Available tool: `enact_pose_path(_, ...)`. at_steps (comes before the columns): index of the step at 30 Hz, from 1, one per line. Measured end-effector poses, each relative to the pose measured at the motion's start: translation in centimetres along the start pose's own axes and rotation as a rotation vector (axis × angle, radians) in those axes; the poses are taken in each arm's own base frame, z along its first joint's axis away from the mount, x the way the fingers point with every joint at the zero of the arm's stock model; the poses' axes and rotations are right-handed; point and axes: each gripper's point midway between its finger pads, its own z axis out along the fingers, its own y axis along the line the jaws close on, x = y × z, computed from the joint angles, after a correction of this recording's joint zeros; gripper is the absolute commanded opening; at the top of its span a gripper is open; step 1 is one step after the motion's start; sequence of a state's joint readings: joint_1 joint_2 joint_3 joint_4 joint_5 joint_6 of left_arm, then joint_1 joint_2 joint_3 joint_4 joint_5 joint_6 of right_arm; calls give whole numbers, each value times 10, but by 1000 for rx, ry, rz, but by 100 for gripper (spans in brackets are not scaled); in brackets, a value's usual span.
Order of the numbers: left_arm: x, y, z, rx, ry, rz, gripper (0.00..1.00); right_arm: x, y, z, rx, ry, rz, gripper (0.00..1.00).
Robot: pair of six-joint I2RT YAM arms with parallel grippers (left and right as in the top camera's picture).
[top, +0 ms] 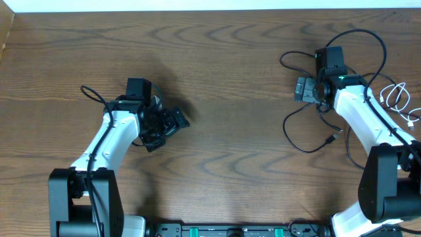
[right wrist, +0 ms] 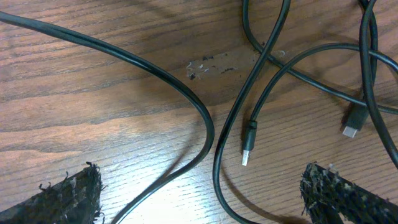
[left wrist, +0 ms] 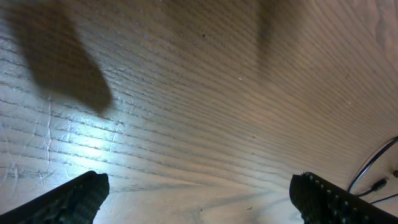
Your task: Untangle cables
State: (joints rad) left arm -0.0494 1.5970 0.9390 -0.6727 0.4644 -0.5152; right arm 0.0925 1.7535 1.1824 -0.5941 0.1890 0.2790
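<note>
Table [top: 217, 79]: wood, cables on the right half only. The black cable [top: 287, 137] lies in crossing loops centre right, and the white cable [top: 396, 99] is bunched at the far right edge. The left pincer [left wrist: 199, 202] and right pincer [right wrist: 205, 196] stand apart, empty. Lower the right pincer onto one strand beside the plug [right wrist: 247, 144], then draw it out slowly.

A dark brown wooden table [top: 217, 79] with wavy grain filled nearly the whole view. A pale strip [top: 197, 5] ran along its far edge. Light left a bright glare [left wrist: 87, 146] on the wood, and a small scuffed patch [right wrist: 208, 65] marked it
</note>
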Motion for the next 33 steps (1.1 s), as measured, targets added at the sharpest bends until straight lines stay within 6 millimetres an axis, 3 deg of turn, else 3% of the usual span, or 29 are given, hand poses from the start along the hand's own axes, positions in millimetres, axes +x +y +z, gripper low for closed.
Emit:
enact_pose_path(11,0,0,0,0,0,0,99,0,0,-1,-1,-2,0,99)
enact_pose_path(14,0,0,0,0,0,0,99,-5,3,-12,-10,-30,-2,99)
enact_pose_path(25,0,0,0,0,0,0,99,-33,40,-116,-150,-289,-49,99)
enact_pose_path(33,0,0,0,0,0,0,99,-41,40,-168,-209,-410,-41,99)
